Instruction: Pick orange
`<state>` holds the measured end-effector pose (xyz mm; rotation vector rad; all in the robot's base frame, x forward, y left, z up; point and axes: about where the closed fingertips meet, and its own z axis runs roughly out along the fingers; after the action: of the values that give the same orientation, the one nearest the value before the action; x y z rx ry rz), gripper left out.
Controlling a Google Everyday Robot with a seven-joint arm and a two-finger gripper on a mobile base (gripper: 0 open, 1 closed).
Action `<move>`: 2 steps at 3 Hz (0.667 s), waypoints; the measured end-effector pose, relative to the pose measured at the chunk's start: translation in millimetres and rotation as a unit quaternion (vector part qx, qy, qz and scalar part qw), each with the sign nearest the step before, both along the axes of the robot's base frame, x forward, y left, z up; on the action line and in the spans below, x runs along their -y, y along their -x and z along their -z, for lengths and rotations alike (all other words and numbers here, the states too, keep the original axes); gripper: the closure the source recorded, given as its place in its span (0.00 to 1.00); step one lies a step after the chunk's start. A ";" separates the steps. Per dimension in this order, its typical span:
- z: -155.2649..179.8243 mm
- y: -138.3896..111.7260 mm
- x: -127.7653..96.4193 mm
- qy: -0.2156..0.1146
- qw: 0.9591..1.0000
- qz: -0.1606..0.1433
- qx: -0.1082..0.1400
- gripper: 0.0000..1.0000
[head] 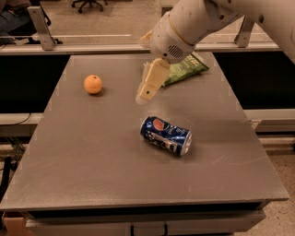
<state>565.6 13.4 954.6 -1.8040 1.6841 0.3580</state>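
Robot arm (203, 23) cut off by the top and right edges, gripper (146, 93) hanging above the far middle of the table (92, 152), covering the left end of the green chip bag (186, 69), office chair (87, 3) cropped at the top edge, table base cut by the bottom edge.

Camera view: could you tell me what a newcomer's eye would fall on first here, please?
The big white arm reaches in from the upper right, its gripper hanging above the middle of the table. Left of it sits the orange; nearer the front lies a blue soda can on its side.
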 end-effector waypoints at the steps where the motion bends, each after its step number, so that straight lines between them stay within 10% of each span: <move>1: 14.2 -13.2 -36.5 -0.037 0.999 -0.022 -0.007 0.00; 2: 28.4 -26.8 -78.8 -0.072 0.996 -0.040 -0.017 0.00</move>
<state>592.4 92.2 926.2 -1.7721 1.5706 0.5341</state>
